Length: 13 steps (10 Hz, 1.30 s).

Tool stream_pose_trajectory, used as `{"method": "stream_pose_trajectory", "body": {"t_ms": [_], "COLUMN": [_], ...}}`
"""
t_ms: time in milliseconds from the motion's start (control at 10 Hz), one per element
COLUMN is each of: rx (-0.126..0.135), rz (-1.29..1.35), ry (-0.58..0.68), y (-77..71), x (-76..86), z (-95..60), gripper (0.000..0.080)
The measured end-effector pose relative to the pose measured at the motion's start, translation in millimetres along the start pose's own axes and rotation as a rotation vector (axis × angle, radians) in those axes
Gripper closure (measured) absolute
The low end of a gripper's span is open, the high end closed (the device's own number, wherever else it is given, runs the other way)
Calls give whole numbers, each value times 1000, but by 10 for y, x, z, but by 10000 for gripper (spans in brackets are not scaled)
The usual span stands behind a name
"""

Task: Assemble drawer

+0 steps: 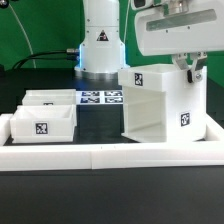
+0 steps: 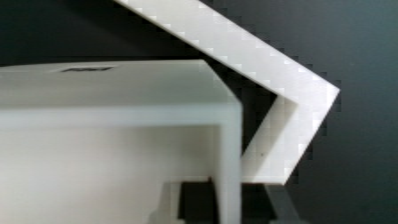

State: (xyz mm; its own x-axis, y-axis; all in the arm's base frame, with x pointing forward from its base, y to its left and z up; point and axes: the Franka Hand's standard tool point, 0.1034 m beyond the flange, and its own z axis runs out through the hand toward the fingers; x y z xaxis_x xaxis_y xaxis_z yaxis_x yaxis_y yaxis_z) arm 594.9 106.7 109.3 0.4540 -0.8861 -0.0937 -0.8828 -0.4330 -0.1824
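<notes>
The white boxy drawer housing [image 1: 160, 100] stands upright at the exterior view's right, with tags on its top and side. My gripper [image 1: 188, 70] comes down on its top right edge. In the wrist view the gripper [image 2: 228, 196] has a black finger [image 2: 192, 202] on each side of a thin upright wall of the housing [image 2: 107, 120], shut on it. Two shallow white trays lie at the exterior view's left, one in front [image 1: 42, 124] and one behind it [image 1: 50, 99].
A long low white wall strip [image 1: 110, 153] runs along the front and turns back at the left. It also shows in the wrist view [image 2: 240, 55]. The marker board [image 1: 101, 98] lies flat behind the trays, before the robot's base [image 1: 100, 45].
</notes>
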Motion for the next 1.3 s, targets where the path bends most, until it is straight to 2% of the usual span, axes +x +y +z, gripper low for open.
{"method": "stream_pose_trajectory", "body": {"t_ms": [200,400,700,900,1300], "rx": [5,15,17,17,26], "rz": [118,336,372,368,369], "ry": [-12,-38,-48,-53,-62], "y": [-5,49,39,-31,-280], "x": [-24,7,32,42,121], "z": [5,29,32,63,140], "gripper": [761,761,761,761,758]}}
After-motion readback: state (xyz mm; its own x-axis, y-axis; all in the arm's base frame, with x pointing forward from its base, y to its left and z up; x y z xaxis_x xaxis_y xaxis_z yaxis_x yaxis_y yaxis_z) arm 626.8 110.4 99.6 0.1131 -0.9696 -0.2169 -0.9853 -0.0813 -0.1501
